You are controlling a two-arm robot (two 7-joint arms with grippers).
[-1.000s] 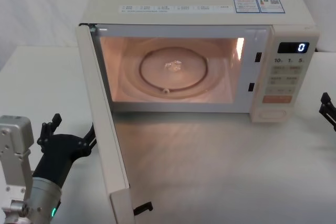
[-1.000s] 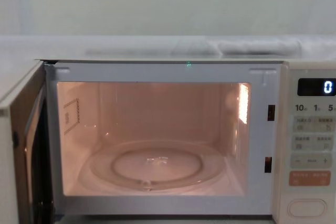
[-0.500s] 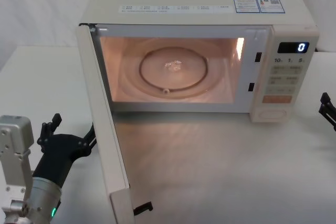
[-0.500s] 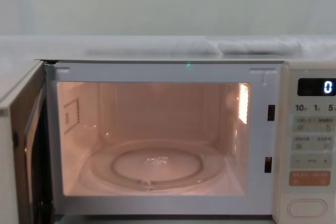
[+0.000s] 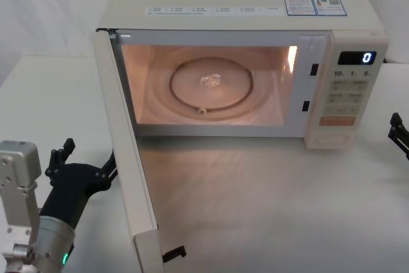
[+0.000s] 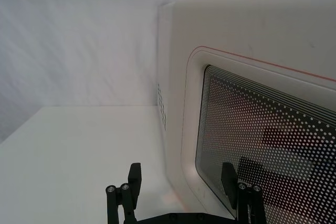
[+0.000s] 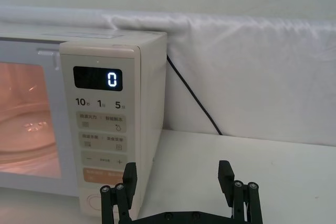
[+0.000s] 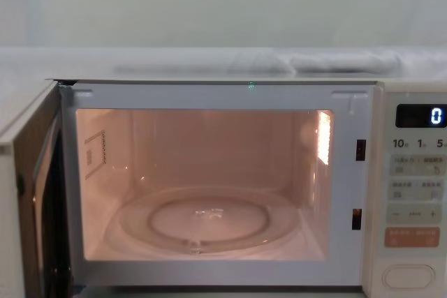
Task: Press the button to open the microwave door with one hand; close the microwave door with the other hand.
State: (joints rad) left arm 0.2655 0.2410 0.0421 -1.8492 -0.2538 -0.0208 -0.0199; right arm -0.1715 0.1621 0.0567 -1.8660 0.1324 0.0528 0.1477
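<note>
No shift anywhere over the last second: same wide swing on the microwave door (image 5: 126, 158), same lit cavity, same glass turntable (image 5: 212, 86), same 0 on the display (image 5: 366, 57). Reads as the opening half done and the closing half not yet started. Door hinged at the oven's left edge and standing out toward the robot, edge-on in the head view, its dotted window and thin pink outline facing away to the robot's left in the left wrist view. Well clear of the door, the button (image 5: 337, 137) at the foot of the keypad strip, under the orange key, untouched now. On the door's outer side, low over the table (image 5: 38, 94), the left gripper (image 5: 86, 161), fingers spread wide and holding nothing, just beside the panel; from the left wrist view, window close ahead of the fingertips (image 6: 229, 174), contact or none impossible to tell. Forearm angled up from the lower left corner, wrist turned toward the door, a fair pose for a push to swing it shut. At the far right edge of the head view, the right gripper (image 5: 397, 133), parked near the keypad side, likewise wide and empty (image 7: 177, 174).
</note>
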